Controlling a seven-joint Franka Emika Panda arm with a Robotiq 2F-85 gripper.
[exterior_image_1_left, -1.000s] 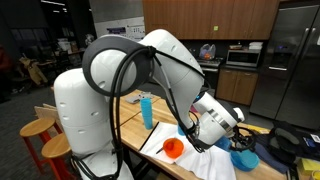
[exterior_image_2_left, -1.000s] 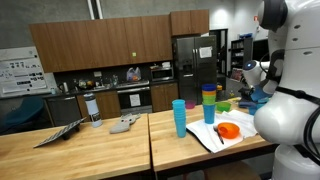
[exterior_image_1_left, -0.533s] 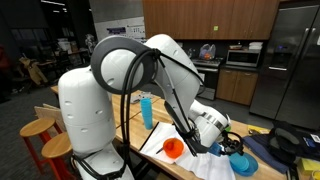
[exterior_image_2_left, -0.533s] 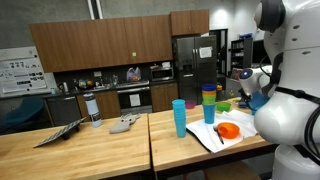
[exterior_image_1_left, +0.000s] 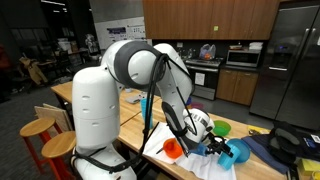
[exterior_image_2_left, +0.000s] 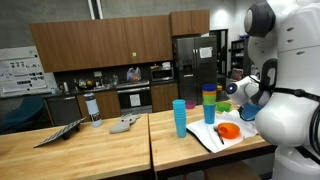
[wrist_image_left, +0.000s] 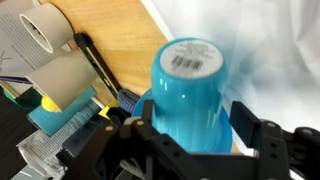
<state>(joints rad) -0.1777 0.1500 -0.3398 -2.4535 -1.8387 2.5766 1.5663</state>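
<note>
Turquoise cup (wrist_image_left: 190, 95), barcode sticker (wrist_image_left: 193, 60) on base; fingers (wrist_image_left: 250, 130) flank it, grip unclear

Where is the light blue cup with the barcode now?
In the wrist view the light blue cup sits between the jaws of the gripper, by the white cloth; in an exterior view the orange bowl is near it.

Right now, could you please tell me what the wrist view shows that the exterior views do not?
Only the wrist view shows the barcode label on the blue cup and the tape roll. Only the exterior views show the stack of cups, the orange bowl and the kitchen cabinets. Both show the gripper flanking that cup and the wooden table.
</note>
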